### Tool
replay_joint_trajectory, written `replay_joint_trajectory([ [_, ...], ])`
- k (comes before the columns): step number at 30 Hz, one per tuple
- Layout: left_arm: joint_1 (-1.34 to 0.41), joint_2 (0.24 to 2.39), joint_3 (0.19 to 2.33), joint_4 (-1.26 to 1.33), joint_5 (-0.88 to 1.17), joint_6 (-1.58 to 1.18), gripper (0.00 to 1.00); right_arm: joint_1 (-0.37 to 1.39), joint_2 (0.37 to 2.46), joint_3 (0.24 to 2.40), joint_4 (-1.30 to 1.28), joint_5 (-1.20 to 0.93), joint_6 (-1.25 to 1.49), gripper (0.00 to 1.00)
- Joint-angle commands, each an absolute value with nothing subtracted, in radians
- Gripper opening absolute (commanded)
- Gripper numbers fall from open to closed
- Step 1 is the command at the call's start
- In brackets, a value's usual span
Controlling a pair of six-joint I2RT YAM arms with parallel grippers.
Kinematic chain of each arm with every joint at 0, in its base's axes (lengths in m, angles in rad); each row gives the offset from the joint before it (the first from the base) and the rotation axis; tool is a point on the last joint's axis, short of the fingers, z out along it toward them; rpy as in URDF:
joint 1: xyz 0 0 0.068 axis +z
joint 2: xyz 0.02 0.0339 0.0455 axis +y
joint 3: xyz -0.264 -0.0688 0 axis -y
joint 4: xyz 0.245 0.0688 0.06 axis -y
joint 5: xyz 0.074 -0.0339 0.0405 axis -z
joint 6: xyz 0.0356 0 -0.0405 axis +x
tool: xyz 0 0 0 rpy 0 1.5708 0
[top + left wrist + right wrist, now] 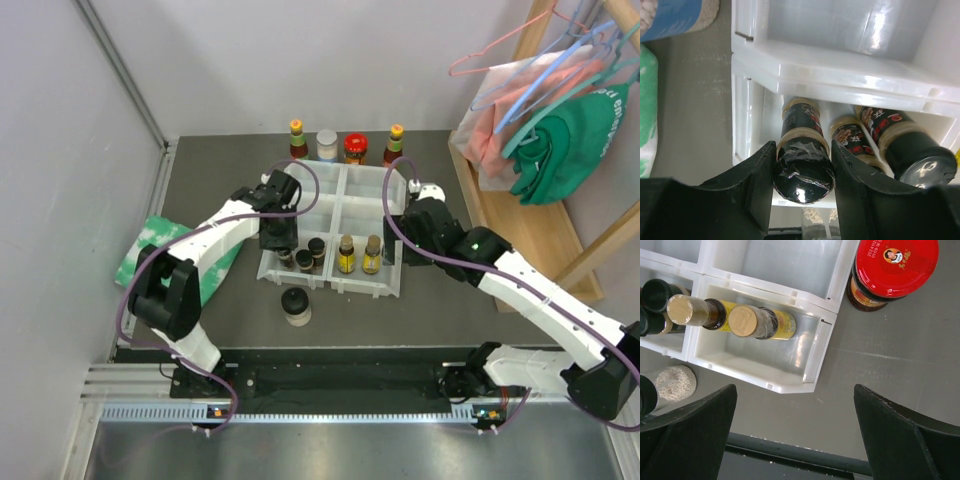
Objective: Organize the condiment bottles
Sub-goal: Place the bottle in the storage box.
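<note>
Left gripper (803,150) pinches the cap of a black-capped spice jar (802,175) standing in the front-left compartment of the white tray (840,80), just beside two more dark-capped jars (912,155) in the same bay. Right gripper (795,400) hangs with its jaws spread wide and holding nothing over the tray's front-right corner, where two gold-capped, yellow-labelled bottles (745,320) stand. A red-lidded jar (897,265) sits on the grey table (900,365) just behind the tray, in a row with a pale-lidded jar (327,143) and two yellow-green-capped sauce bottles (297,135), while a black-lidded jar (295,305) stands alone in front.
</note>
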State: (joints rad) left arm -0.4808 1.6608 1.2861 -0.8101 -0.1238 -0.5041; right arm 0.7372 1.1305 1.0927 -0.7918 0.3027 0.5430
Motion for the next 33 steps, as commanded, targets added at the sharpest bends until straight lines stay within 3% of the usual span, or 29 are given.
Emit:
replay_joint_trajectory([
  [1, -0.480, 1.686, 1.255, -0.736, -0.132, -0.532, 0.08, 0.739, 1.089, 1.088, -0.770, 0.328, 0.551, 0.99],
  [2, -0.482, 1.683, 1.252, -0.730, -0.132, -0.535, 0.20, 0.738, 1.088, 1.088, -0.775, 0.330, 0.549, 0.99],
  [4, -0.482, 1.680, 1.249, -0.733, -0.141, -0.551, 0.31, 0.739, 1.085, 1.083, -0.775, 0.331, 0.549, 0.99],
  [5, -0.480, 1.672, 1.249, -0.735, -0.153, -0.555, 0.42, 0.738, 1.085, 1.083, -0.775, 0.330, 0.548, 0.99],
  [11, -0.482, 1.641, 1.276, -0.749, -0.160, -0.561, 0.64, 0.738, 1.078, 1.085, -0.781, 0.327, 0.548, 0.99],
  [20, -0.480, 1.618, 1.331, -0.790, -0.170, -0.555, 0.76, 0.738, 1.046, 1.095, -0.810, 0.345, 0.546, 0.99],
  [29, -0.482, 1.572, 1.431, -0.827, -0.179, -0.491, 0.99, 0.738, 1.020, 1.126, -0.890, 0.405, 0.552, 0.99],
  [33, -0.480, 1.546, 1.450, -0.827, -0.170, -0.465, 0.99, 0.739, 0.991, 1.121, -0.939, 0.440, 0.564, 0.99],
])
